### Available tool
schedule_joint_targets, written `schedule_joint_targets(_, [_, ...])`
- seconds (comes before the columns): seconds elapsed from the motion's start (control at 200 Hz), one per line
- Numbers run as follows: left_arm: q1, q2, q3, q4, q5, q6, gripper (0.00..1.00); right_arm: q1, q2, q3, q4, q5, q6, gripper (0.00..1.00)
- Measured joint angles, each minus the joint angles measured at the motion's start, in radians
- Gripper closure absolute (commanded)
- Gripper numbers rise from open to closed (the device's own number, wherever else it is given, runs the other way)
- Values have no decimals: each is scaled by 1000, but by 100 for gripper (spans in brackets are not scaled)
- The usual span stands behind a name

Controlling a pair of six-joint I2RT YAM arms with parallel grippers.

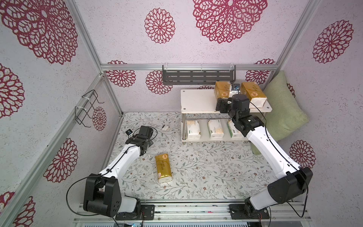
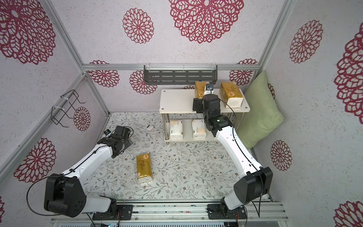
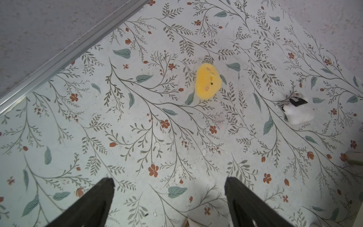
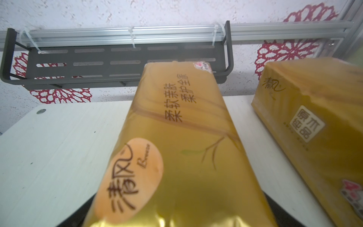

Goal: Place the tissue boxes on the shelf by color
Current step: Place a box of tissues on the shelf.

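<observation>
Two gold tissue boxes lie on the shelf's point(image 1: 196, 100) top board. One point(image 1: 253, 94) lies free at the right. The other point(image 4: 176, 137) rests on the board between the jaws of my right gripper point(image 4: 180, 216), whose dark fingers flank its near end; I cannot see whether they still press it. Three white tissue boxes point(image 1: 193, 129) point(image 1: 215, 128) point(image 1: 233, 129) stand on the lower board. A third gold box point(image 1: 163, 167) lies on the table's middle. My left gripper point(image 3: 170, 182) hangs open over bare tablecloth at the left, holding nothing.
A green pillow point(image 1: 282, 108) leans by the shelf's right side. A grey slotted rack point(image 1: 198, 76) hangs on the back wall above it, and a black wire rack point(image 1: 88, 108) on the left wall. A yellow soft thing point(image 3: 207, 81) and a white scrap point(image 1: 165, 127) lie near the left gripper.
</observation>
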State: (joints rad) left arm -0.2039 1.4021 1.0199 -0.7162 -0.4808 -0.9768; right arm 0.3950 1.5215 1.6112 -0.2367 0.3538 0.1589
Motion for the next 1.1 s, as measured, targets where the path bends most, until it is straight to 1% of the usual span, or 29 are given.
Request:
schedule_joint_targets(0.505, [0, 0, -6, 0, 0, 0, 4, 0, -7, -2, 0, -14, 18, 7])
schedule_joint_targets(1.101, [0, -1, -6, 0, 0, 0, 4, 0, -26, -1, 9, 5, -13, 2])
